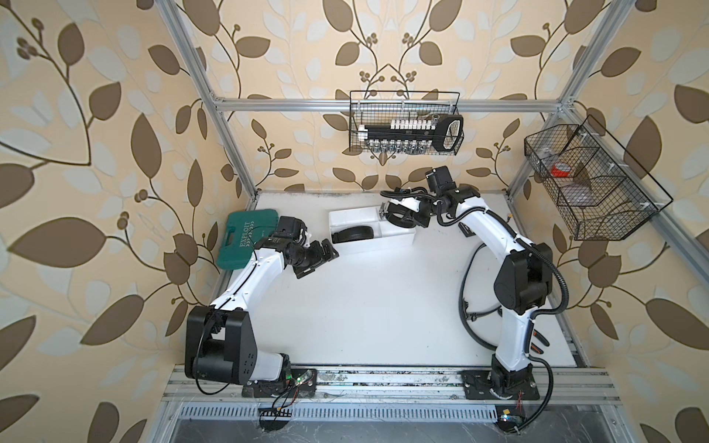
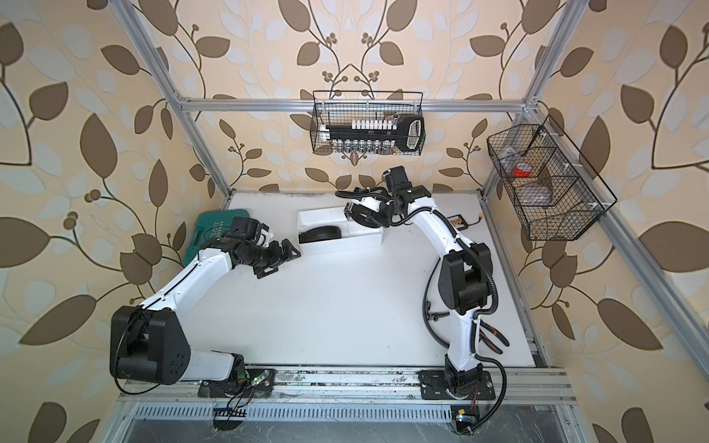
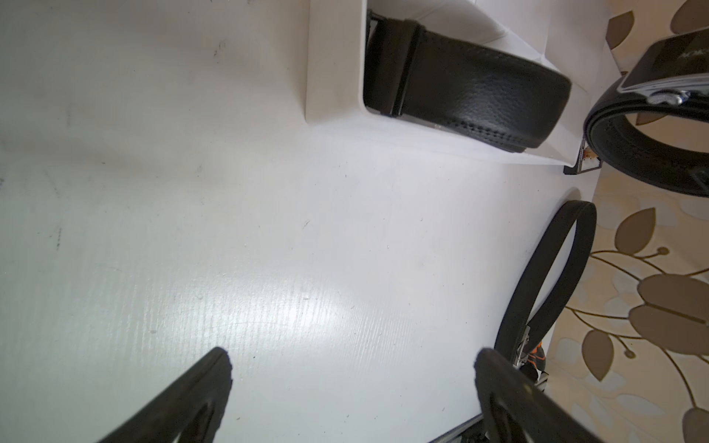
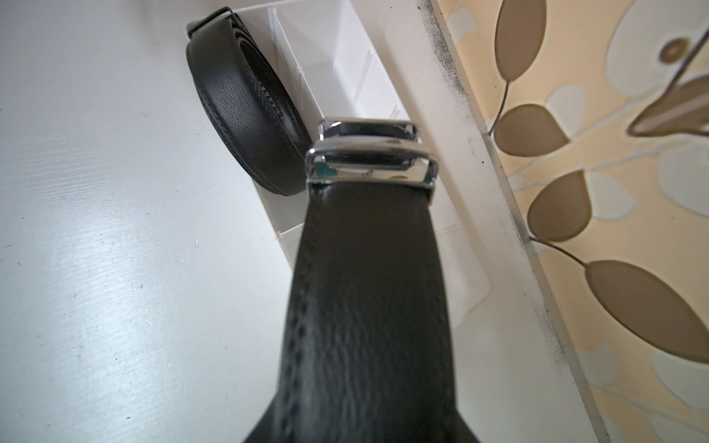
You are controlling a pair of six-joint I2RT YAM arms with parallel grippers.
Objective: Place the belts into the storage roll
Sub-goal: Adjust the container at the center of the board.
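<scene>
Running along the near edge, a rail [image 1: 383, 377] carries both arm bases, and orange-handled pliers [image 1: 537, 345] lie on the white table [image 1: 364, 314] just right of the right arm. Farther in, the loose belt [image 3: 586, 234] appears in the left wrist view as an open loop on the table close to the wall, one end beside something orange; the top views show it partly hidden by the right arm. At mid-depth on the left, the left gripper [image 1: 318, 262] hovers over bare table with its jaws spread wide and nothing between them, just short of the tray's left end. A green case [image 1: 245, 237] lies beyond this arm, against the left wall. The tray [image 1: 397, 238] sits past the table's middle, slightly askew. Inside it the coiled belt [image 1: 352, 233], wound into an oval, fills the near compartment toward the left end. Over the tray's far right end, the right gripper [image 1: 401, 215] is clamped on the held belt [image 4: 364, 299], also coiled. In the right wrist view its chrome buckle [image 4: 370, 161] overlaps the tray's compartments, and the fingers are hidden. Whether this belt touches the tray cannot be told. Farthest back, the rear basket [image 1: 404, 122] hangs from the frame's crossbar, and the side basket [image 1: 591, 188] hangs on the right.
</scene>
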